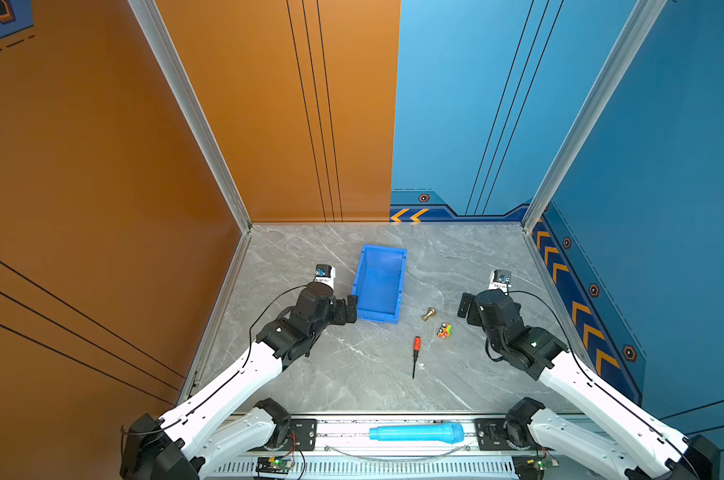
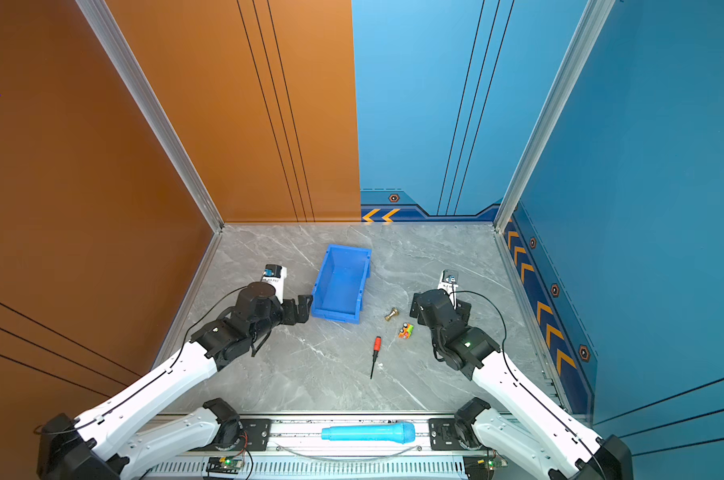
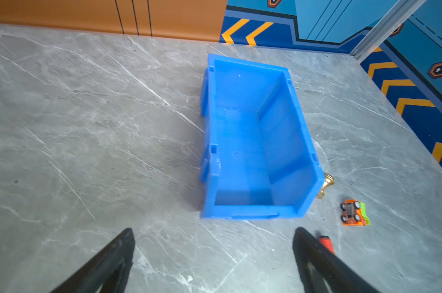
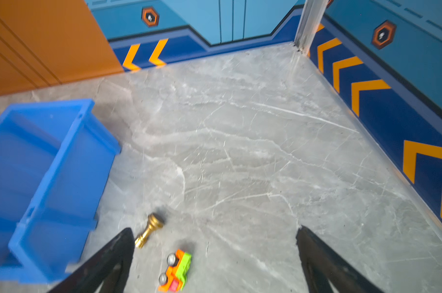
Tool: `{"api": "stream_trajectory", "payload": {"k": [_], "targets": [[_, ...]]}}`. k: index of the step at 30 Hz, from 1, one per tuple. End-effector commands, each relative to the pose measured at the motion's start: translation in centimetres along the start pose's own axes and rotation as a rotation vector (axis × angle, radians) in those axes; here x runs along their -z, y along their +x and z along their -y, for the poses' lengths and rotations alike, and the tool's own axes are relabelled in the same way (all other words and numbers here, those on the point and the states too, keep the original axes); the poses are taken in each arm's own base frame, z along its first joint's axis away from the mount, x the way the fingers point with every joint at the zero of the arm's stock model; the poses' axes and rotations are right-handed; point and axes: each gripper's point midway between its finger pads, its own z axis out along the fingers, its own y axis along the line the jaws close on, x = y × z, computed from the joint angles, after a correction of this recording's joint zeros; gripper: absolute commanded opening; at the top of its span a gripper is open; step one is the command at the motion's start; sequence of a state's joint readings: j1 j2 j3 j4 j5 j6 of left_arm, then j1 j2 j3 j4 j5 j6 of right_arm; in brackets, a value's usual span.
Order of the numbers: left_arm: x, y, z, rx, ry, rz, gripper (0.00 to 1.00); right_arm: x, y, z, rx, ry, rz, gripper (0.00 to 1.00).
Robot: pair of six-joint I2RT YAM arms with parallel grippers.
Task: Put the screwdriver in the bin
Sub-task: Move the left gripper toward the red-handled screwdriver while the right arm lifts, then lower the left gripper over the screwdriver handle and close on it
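Nothing done yet: the screwdriver (image 1: 415,355) lies flat on the grey table (image 1: 310,374), well outside the bin (image 1: 379,286), at about 5 o'clock from it in both top views, red handle toward 12, tip toward 6. Bin empty. Left gripper (image 3: 214,230) spread wide and gripping nothing, near the bin's near corner at roughly 8 o'clock. Right gripper (image 4: 214,229) also spread wide and empty, off at 3 o'clock from the brass fitting (image 1: 428,313). The whole job is left: reach, grasp, lift, carry, release over the bin. Either arm looks able to reach. Count: one screwdriver, one bin, two grippers, one brass fitting at 1 o'clock from the screwdriver handle, one toy car (image 1: 444,331) at 2 o'clock from it, one light-blue tube (image 1: 416,432) on the front rail at 6 o'clock.
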State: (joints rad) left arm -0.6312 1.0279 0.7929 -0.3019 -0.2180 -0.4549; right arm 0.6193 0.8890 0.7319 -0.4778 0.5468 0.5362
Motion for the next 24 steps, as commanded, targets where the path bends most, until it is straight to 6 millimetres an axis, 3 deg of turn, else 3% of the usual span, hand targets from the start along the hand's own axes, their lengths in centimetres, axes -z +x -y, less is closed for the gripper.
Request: {"api": "stream_trajectory", "payload": {"k": [1,8,14,20,24], "targets": [[-0.5,2.1,0.6,0.050,-0.062,-0.127,0.98,1.7,1.8,-0.6,0.060,-0.042,-0.073,1.00],[-2.9,4.4,7.5,-0.003,0.009,-0.306,0.98,3.5,4.5,-2.4,0.141,-0.192,-0.106,1.00],[-4.8,7.0,11.9,0.034,-0.011,-0.426,0.98,5.2,6.0,-0.9,0.088,-0.268,-0.092,1.00],[-6.3,10.4,16.1,-0.011,-0.023,-0.527,1.00,6.7,6.9,-1.4,0.062,-0.423,-0.048,1.00],[-7.7,12.0,17.2,-0.002,-0.038,-0.584,1.00,7.0,6.9,-1.6,0.063,-0.450,-0.037,1.00]]}}
